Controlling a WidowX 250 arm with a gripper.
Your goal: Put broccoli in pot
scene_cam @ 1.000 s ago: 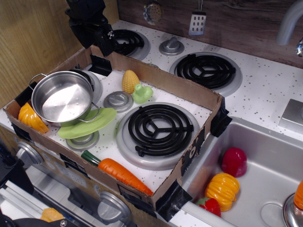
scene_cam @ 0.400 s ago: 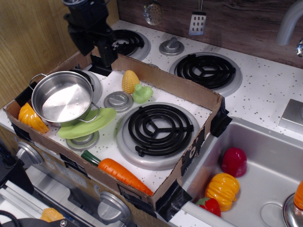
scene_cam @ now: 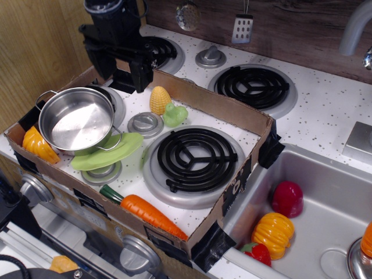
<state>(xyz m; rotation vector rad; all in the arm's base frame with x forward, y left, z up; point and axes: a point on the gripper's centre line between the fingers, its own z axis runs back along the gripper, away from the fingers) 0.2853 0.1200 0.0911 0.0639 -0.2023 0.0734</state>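
Observation:
The broccoli (scene_cam: 174, 114) is a small pale-green bumpy lump lying in the cardboard box just right of the yellow corn (scene_cam: 160, 100). The shiny steel pot (scene_cam: 75, 122) with wire loop handles stands at the box's left end, partly on a light-green plate (scene_cam: 110, 152), and is empty. My black gripper (scene_cam: 119, 71) hangs above the box's back wall, behind and left of the corn and the broccoli. Its two fingers stand apart with nothing between them.
The cardboard box (scene_cam: 232, 113) walls in a black coil burner (scene_cam: 192, 157), a carrot (scene_cam: 148, 212) at the front and an orange toy (scene_cam: 38, 145) at the left. The sink (scene_cam: 343, 192) at right holds toy vegetables. More burners lie behind.
My gripper has moved to the right, toward the box's back wall, closer to the corn and the broccoli. Nothing else has moved.

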